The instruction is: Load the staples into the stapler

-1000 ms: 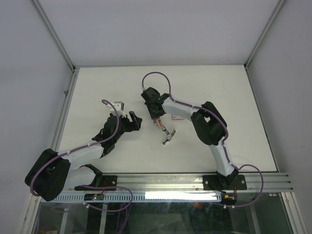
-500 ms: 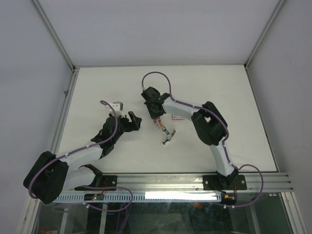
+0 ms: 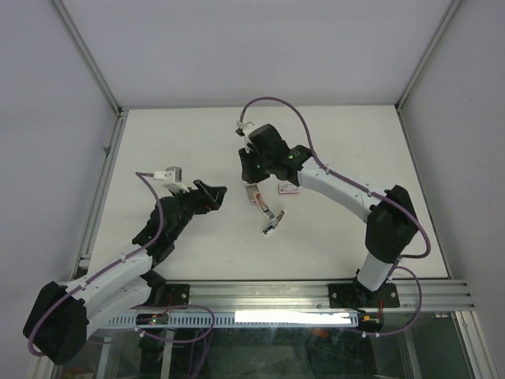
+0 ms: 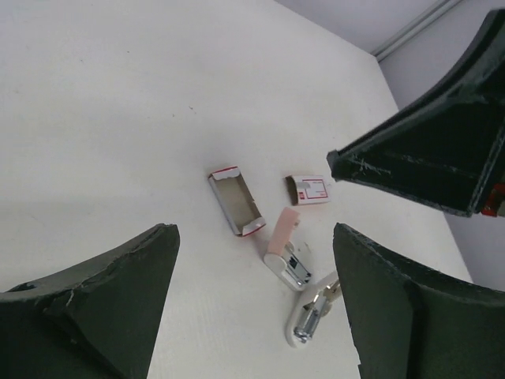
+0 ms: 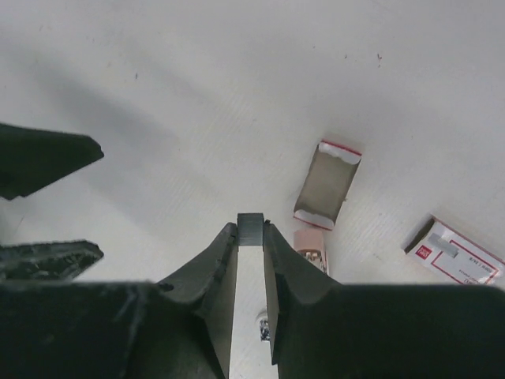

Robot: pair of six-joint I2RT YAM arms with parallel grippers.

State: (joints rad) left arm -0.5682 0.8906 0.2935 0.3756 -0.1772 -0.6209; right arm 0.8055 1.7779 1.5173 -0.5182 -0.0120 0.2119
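Observation:
My right gripper (image 5: 251, 237) is shut on a small dark-grey strip of staples (image 5: 251, 227), held above the table; in the top view it (image 3: 251, 169) hangs just behind the tray. The empty pinkish-grey inner tray (image 4: 236, 202) lies open, also in the right wrist view (image 5: 327, 184). The red-and-white box sleeve (image 4: 310, 190) lies right of it. The stapler (image 4: 293, 270) lies opened in a V, pink half toward the tray, white half nearer; it shows in the top view (image 3: 269, 217). My left gripper (image 4: 252, 241) is open and empty, left of the stapler.
The left gripper's fingers (image 5: 47, 162) show at the left of the right wrist view. The sleeve (image 3: 286, 189) lies under the right forearm. Metal rails run along the table's left edge (image 3: 106, 178) and front edge (image 3: 316, 288).
The right arm has stretched out and its gripper has risen from the tray and moved back a little. The left gripper has risen slightly. The stapler has not moved.

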